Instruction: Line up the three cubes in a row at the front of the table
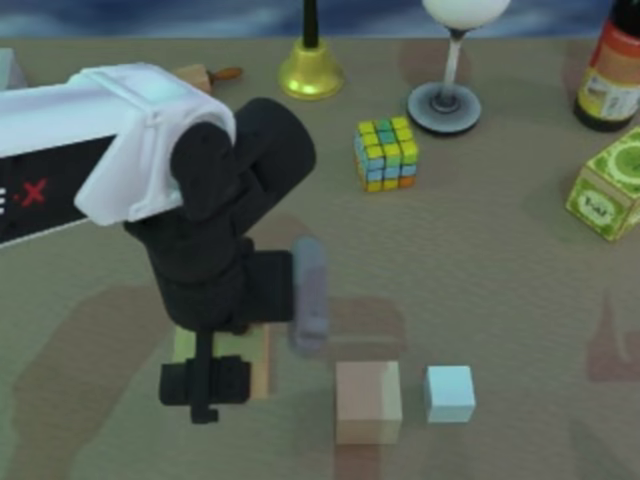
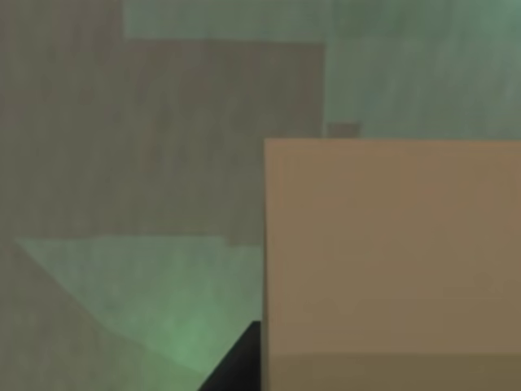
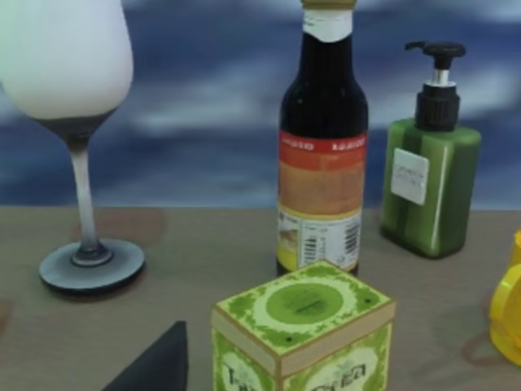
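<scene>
My left gripper (image 1: 205, 385) hangs over the front left of the table (image 1: 520, 300), shut on the larger yellowish-tan cube (image 1: 228, 352), which the arm mostly covers. In the left wrist view that cube (image 2: 391, 252) fills the frame's right side, with one dark finger (image 2: 238, 362) against its edge. The mid-sized beige cube (image 1: 368, 400) and the small pale blue cube (image 1: 449, 393) sit side by side near the front edge, to the right of the held cube. Of my right gripper only one dark finger (image 3: 159, 366) shows, close to the green printed box (image 3: 305, 334); the arm is outside the top view.
Along the back stand a brass bell (image 1: 310, 70), a wine glass (image 1: 445, 100) and a sauce bottle (image 1: 610, 80). A multicoloured puzzle cube (image 1: 386, 153) lies mid-table and the green box (image 1: 610, 185) at the right edge. A green soap dispenser (image 3: 430, 179) stands beyond it.
</scene>
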{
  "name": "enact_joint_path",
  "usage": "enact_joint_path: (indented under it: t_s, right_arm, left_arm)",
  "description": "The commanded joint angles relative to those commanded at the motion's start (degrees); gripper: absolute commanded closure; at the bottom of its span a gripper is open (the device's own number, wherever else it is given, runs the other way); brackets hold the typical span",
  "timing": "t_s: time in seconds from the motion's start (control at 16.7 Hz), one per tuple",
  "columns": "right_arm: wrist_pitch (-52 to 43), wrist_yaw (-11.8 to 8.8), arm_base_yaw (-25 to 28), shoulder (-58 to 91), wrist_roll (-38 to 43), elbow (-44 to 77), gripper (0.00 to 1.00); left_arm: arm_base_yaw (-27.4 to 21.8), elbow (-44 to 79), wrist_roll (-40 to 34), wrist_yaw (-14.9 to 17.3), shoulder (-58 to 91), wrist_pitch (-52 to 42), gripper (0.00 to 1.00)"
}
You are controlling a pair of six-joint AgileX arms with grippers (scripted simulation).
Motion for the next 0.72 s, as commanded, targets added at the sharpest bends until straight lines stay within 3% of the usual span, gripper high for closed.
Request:
enact_joint_path:
  t_s: [0.3, 0.72]
  right_arm:
    - [0.0, 0.0, 0.0, 0.0, 0.0, 0.0, 0.0]
    - [0.0, 0.0, 0.0, 0.0, 0.0, 0.0, 0.0]
  left_arm:
    - [0.1, -0.5, 0.1, 0.0, 0.6, 0.9, 1.0]
    - [-0.3, -8.9, -0.3, 0.0, 5.8, 15.0, 1.0]
